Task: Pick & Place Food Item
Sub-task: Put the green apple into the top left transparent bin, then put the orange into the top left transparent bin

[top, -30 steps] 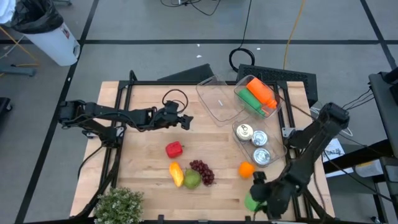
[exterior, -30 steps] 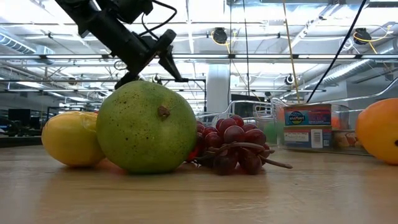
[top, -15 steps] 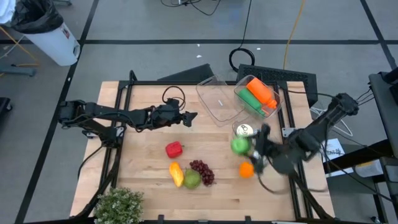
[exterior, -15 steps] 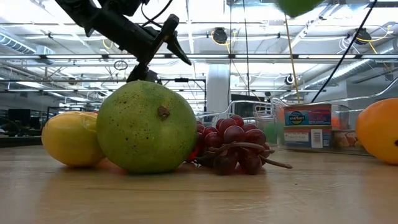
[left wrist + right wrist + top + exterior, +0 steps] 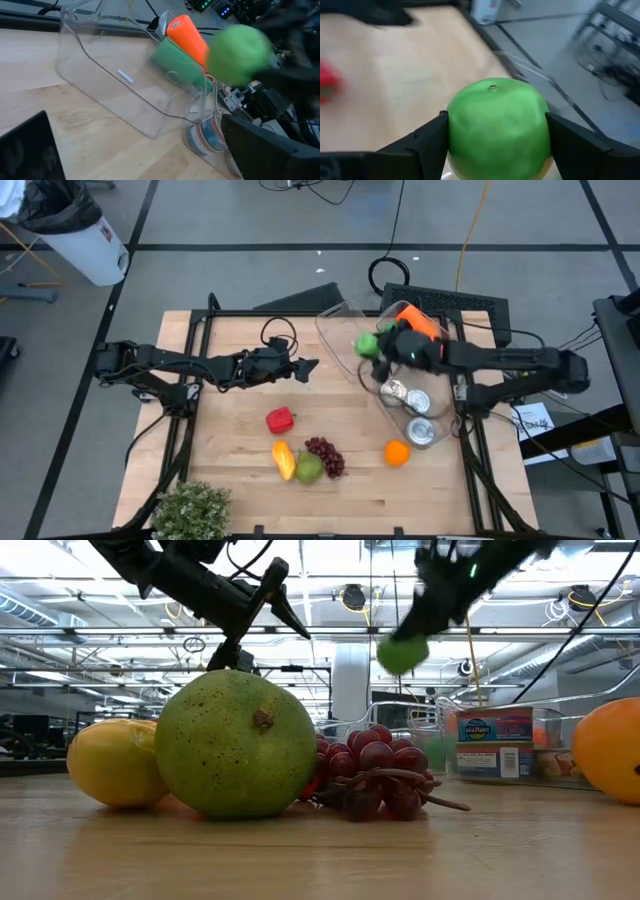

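Beneath both my arms lies the wooden table (image 5: 230, 480). Just below my right gripper (image 5: 378, 346) is the empty clear bin (image 5: 350, 340), standing upright, with a second clear bin (image 5: 440, 330) past it holding an orange bottle (image 5: 420, 323) and a green bottle (image 5: 403, 342). Nearer my right arm's base stand three tin cans (image 5: 410, 402) in a row, with an orange (image 5: 397, 452) beyond the last one.

My right gripper is clamped on a green apple (image 5: 367, 345), one dark finger pressed to each side of it, held in the air over the near edge of the empty clear bin. The right wrist view shows that grip plainly: the apple (image 5: 496, 129) fills the space between my fingers (image 5: 422, 142). The high view cannot show this; there the apple is only a small green spot at my fingertips. The low view adds height, the apple (image 5: 402, 653) hanging well above the tabletop. The apple is round with no long axis; its stem dimple faces the right wrist camera.

My left gripper (image 5: 300, 368) hovers well apart, fingers spread and holding nothing. Near it on the table sit a red pepper (image 5: 280, 420), grapes (image 5: 325, 455), a pear (image 5: 309, 469) and a yellow fruit (image 5: 283, 459).
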